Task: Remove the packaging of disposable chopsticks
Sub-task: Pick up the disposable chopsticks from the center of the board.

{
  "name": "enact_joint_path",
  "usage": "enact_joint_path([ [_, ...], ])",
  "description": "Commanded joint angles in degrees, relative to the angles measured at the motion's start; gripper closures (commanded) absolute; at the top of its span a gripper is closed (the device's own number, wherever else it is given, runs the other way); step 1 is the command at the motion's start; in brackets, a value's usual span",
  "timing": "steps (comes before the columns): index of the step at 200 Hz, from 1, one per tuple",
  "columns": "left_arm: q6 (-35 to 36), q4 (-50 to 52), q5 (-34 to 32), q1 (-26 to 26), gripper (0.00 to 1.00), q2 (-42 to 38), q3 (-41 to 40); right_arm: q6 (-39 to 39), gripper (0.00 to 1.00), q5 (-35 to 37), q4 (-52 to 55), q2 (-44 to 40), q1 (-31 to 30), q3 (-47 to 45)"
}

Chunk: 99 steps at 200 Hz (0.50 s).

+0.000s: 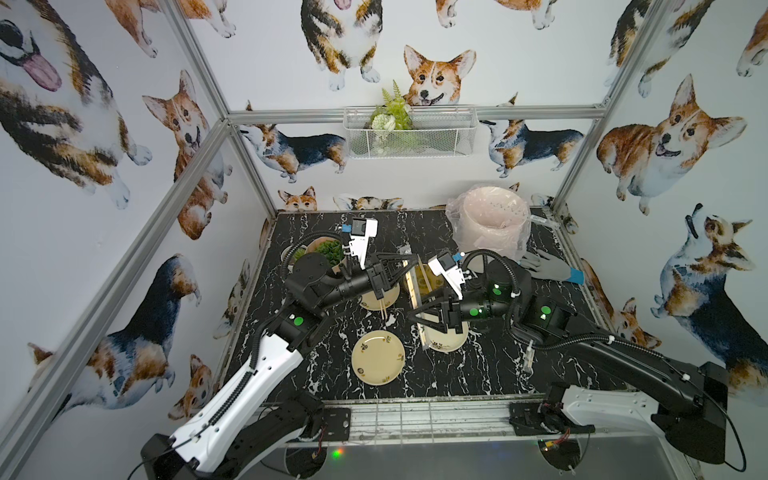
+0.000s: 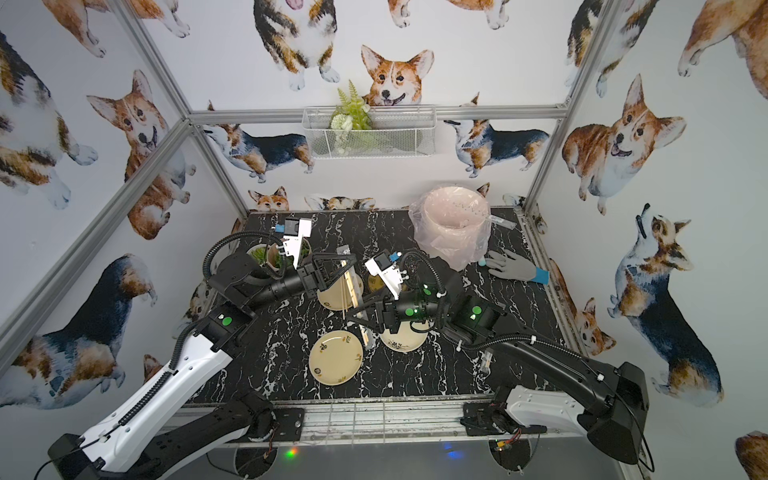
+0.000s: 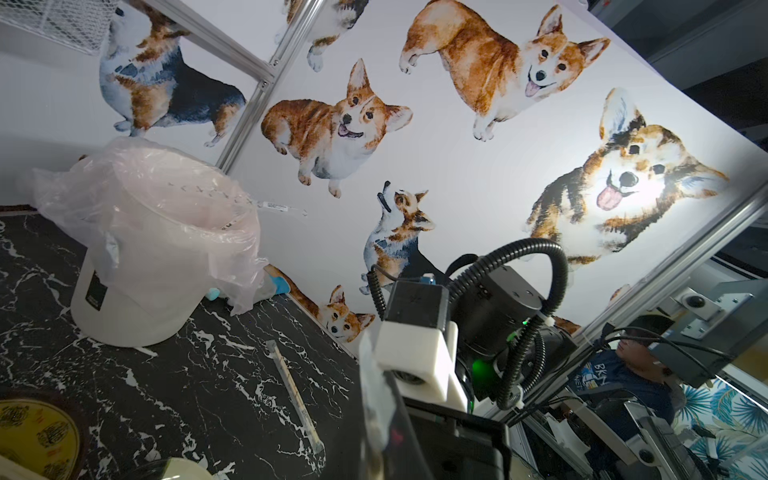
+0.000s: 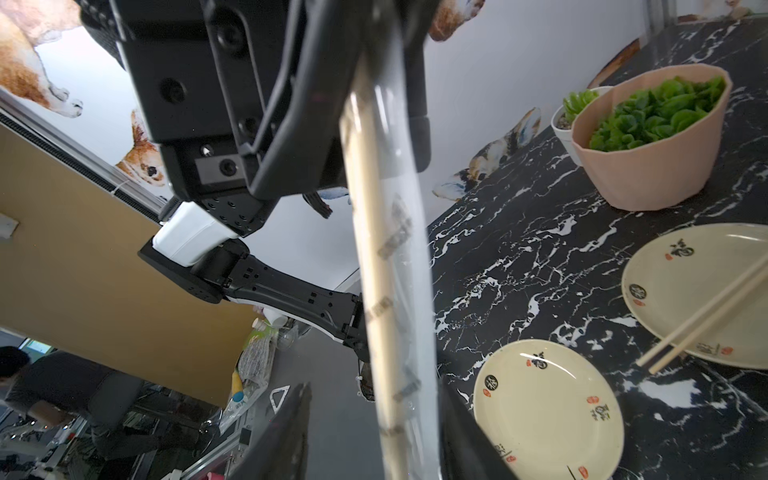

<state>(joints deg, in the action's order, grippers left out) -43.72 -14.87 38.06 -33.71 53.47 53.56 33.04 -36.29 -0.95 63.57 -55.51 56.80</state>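
A wrapped pair of disposable chopsticks (image 1: 414,286) hangs in the air between my two grippers, above the plates. Its packaging (image 4: 395,249) is a clear sleeve with small print, and the pale sticks show inside it. My left gripper (image 1: 413,259) is shut on the far end of the sleeve (image 3: 370,374). My right gripper (image 1: 413,318) is at the near end. Its jaws stand apart, with the sleeve between them and against one finger (image 4: 457,415). A bare pair of chopsticks (image 1: 380,305) lies across a cream plate (image 1: 388,297). Another wrapped pair (image 3: 295,390) lies on the table.
A pink bin with a crinkly clear liner (image 1: 492,226) stands at the back right, with a grey glove (image 1: 548,268) beside it. A pink bowl of greens (image 4: 648,137) is at the back left. Two more cream plates (image 1: 378,359) (image 1: 449,340) sit near the front.
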Motion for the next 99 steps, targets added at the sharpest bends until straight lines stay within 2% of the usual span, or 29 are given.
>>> enact_joint_path([
  [1,-1.07,-5.27,1.02,0.12,1.0,-0.73,-0.34,0.54,0.62,-4.07,-5.11,0.15,-0.13,0.51],
  [15,-1.74,-7.29,1.02,0.06,1.0,-1.32,-0.97,0.86,0.66,-4.4,-5.49,-0.17,-0.13,-0.36],
  [40,-1.79,-8.53,0.16,0.32,1.0,-2.53,-1.31,2.56,0.61,-5.4,-7.4,-1.03,-0.12,-2.25],
  [70,-1.88,-8.74,-0.99,0.75,1.0,-3.41,-1.26,3.61,0.64,-6.21,-8.63,-1.56,-0.12,-3.93],
  [84,-2.05,-9.2,-1.49,0.84,1.0,-3.65,-1.34,3.53,0.73,-6.42,-8.41,-1.52,-0.13,-3.98],
  [99,-2.07,-9.21,-1.93,0.99,1.0,-3.81,-1.52,3.36,0.95,-6.25,-8.36,-1.39,-0.13,-3.89],
])
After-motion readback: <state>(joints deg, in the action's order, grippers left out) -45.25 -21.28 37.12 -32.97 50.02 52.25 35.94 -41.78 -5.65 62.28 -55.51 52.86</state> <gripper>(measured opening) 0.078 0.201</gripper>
